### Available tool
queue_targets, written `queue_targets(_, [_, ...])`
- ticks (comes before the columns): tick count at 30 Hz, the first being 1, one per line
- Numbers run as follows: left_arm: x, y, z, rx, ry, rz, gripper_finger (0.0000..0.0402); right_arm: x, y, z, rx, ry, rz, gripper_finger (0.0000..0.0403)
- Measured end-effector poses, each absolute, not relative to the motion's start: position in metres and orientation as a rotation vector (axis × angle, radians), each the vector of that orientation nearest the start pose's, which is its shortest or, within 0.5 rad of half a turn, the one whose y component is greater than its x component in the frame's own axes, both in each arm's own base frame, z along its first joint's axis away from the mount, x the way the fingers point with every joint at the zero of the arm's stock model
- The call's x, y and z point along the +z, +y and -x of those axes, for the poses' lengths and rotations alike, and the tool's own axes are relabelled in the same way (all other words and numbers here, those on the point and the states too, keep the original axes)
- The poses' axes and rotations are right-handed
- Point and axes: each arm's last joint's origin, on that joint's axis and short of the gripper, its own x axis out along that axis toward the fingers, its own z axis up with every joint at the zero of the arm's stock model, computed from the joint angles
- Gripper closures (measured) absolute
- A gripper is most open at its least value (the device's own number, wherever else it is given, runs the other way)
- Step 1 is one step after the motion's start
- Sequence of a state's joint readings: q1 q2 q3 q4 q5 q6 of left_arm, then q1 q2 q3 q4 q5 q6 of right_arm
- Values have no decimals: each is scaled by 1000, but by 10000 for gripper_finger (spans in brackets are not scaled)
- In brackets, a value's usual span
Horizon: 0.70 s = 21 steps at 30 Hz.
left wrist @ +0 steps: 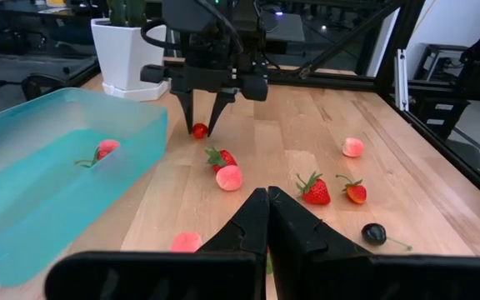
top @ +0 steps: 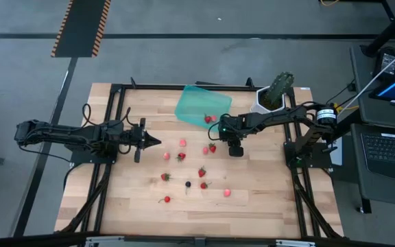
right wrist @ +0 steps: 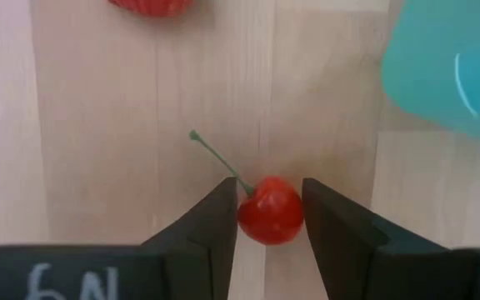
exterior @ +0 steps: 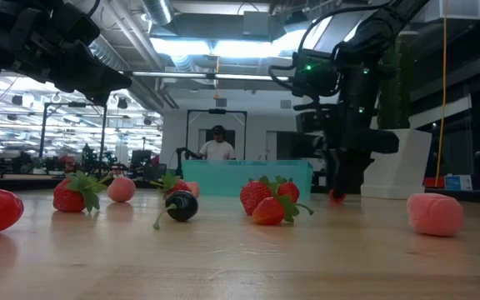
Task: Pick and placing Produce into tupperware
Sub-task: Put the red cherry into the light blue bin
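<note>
The teal tupperware [top: 203, 104] sits at the table's far middle with a red and a pink berry [left wrist: 105, 150] inside. Strawberries and pink pieces [top: 181, 156] lie scattered over the table's middle. My right gripper [right wrist: 270, 208] points down just right of the tupperware, open. Its fingers stand on either side of a small red cherry [right wrist: 270, 210] with a thin green stem, which rests on the wood. My left gripper [top: 158, 142] is shut and hangs level above the table's left half, holding nothing. My right gripper comes at the cherry [left wrist: 199, 130] from above, one finger close to each of its sides. The cherry lies on the table, and I cannot tell whether the fingers touch it.
A green plant in a white pot [top: 269, 99] stands at the far right, close behind my right arm. A dark berry [top: 188, 184] lies among the strawberries toward the near side. A person stands in the room beyond the table.
</note>
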State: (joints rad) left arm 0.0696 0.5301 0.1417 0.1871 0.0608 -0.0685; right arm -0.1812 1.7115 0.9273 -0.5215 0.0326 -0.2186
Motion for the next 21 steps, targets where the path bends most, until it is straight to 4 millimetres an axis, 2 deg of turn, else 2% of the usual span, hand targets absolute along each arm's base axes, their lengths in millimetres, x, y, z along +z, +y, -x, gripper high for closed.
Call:
queue_targets(7, [180, 8, -136, 15, 201, 81, 401, 141, -55, -293, -43, 1323, 82, 283])
queue_targets(17, [180, 8, -136, 16, 201, 80, 401, 140, -58, -291, -67, 1334, 47, 395])
queue_targets(21, [180, 8, -136, 15, 201, 76, 401, 139, -58, -291, -69, 1328, 48, 380])
